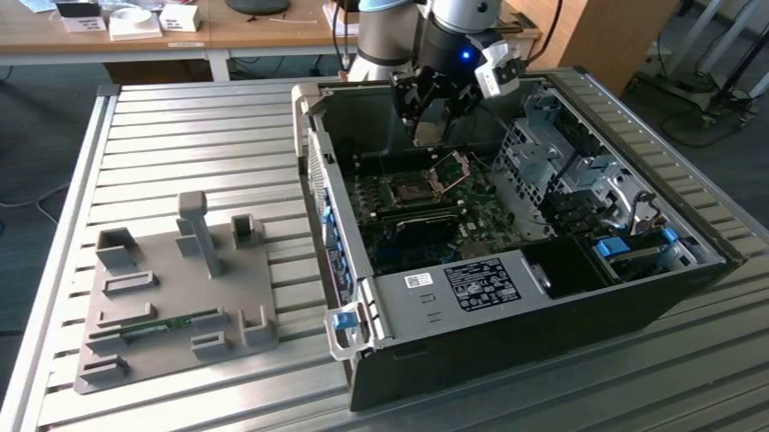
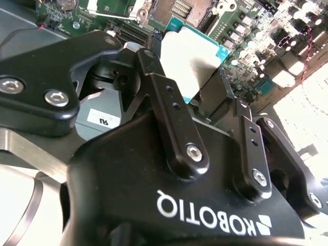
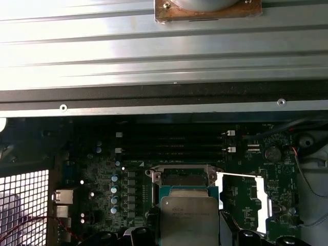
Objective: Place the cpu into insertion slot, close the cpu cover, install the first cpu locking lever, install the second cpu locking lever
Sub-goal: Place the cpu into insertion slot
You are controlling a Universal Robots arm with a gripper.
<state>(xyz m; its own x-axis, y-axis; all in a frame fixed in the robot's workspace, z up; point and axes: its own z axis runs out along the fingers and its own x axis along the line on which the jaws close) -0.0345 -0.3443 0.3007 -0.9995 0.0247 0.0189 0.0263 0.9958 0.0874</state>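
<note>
Cpu (image 3: 189, 218), clamped in gripper (image 2: 187, 69) beside insertion slot (image 1: 405, 190), cpu cover (image 1: 455, 169) raised at slot's 2 o'clock in exterior view; likely needs level, square seating.

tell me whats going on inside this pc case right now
The robot arm's gripper is holding the cpu between its fingers inside the open computer case, just above the socket on the motherboard. The cpu cover is swung open beside the socket. The chip does not look seated yet, and the cover has not been closed.
</note>
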